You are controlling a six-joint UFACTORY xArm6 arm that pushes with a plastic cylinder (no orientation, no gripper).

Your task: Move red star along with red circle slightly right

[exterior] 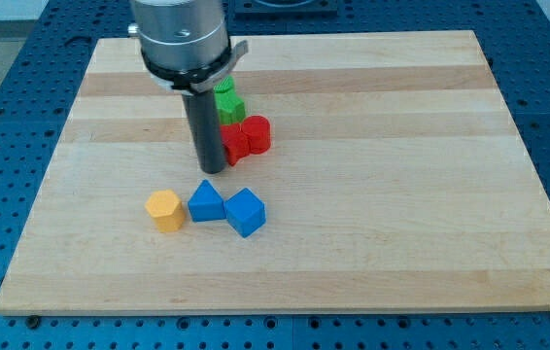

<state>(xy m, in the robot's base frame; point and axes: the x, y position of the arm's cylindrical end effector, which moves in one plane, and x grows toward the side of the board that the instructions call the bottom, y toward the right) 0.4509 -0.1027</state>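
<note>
Two red blocks sit together near the board's middle: the red circle (257, 133) on the right and the red star (233, 144) just left of it, partly hidden by the rod. My tip (211, 169) is down on the board, touching or almost touching the star's left side. Green blocks (226, 100) sit right behind the red pair, toward the view's top, partly hidden by the rod.
A yellow block (165, 209), a blue triangle-like block (206, 201) and a blue cube (246, 211) lie in a row below the tip. The wooden board (401, 194) rests on a blue perforated table.
</note>
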